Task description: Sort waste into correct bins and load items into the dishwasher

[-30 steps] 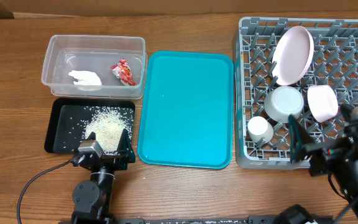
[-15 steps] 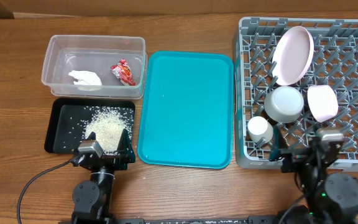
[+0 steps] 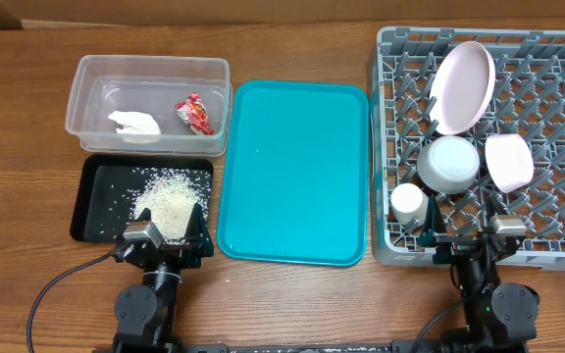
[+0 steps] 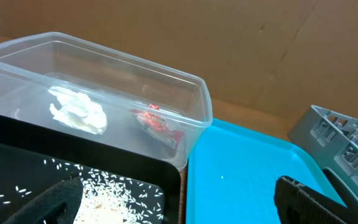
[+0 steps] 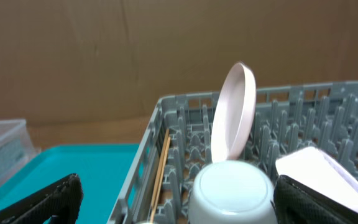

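Note:
The red wrapper [image 3: 195, 114] and white tissue [image 3: 133, 124] lie in the clear tub [image 3: 148, 65]; both show in the left wrist view, the wrapper [image 4: 156, 121] and the tissue [image 4: 78, 111]. Rice [image 3: 170, 201] lies in the black tray [image 3: 94, 198]. The grey dish rack [image 3: 557, 147] holds a pink plate [image 3: 462, 86], an upturned bowl [image 3: 448, 163], a pale bowl on its side, a cup [image 3: 409, 204] and chopsticks [image 5: 161, 168]. My left gripper [image 3: 164, 235] is open and empty at the black tray's front edge. My right gripper [image 3: 472, 242] is open and empty at the rack's front edge.
A large teal tray [image 3: 295, 172] lies between the bins and the rack. Brown cardboard stands behind the table in both wrist views. Bare wooden table runs along the front, where both arm bases sit.
My right arm has drawn back from the rack's right front corner to the front edge, left of where it was. The left arm and all objects have stayed put.

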Controlling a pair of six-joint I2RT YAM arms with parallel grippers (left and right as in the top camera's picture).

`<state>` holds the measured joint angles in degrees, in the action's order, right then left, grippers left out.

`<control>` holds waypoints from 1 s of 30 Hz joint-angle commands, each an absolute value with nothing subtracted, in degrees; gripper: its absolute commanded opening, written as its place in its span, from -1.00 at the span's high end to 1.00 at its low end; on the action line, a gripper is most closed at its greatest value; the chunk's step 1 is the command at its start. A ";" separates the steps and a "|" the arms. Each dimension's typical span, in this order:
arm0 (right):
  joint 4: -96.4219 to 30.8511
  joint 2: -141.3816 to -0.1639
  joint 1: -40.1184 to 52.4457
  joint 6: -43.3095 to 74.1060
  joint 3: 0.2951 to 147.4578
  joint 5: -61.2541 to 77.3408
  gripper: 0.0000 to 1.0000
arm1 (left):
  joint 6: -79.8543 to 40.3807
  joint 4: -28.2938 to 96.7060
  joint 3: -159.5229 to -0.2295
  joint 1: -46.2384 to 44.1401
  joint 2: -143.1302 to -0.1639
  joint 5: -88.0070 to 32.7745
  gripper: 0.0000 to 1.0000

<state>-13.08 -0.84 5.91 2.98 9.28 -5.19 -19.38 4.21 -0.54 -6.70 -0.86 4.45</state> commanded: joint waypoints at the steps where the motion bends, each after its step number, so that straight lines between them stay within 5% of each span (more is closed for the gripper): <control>1: -7.31 -0.16 4.54 3.20 5.06 -4.80 -1.00 | -19.73 4.03 -0.27 -6.37 -0.27 3.99 -1.00; 4: -0.34 -0.16 4.08 3.20 0.45 -4.80 -1.00 | -19.73 4.03 -0.27 -6.37 -0.27 3.99 -1.00; 30: -4.16 -0.16 3.99 3.18 0.45 -5.21 -1.00 | -19.73 4.01 -0.27 -6.37 -0.27 3.99 -1.00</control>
<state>-4.32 -0.73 4.14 2.98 1.04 -4.95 -19.38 4.21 -0.51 -6.70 -0.86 4.45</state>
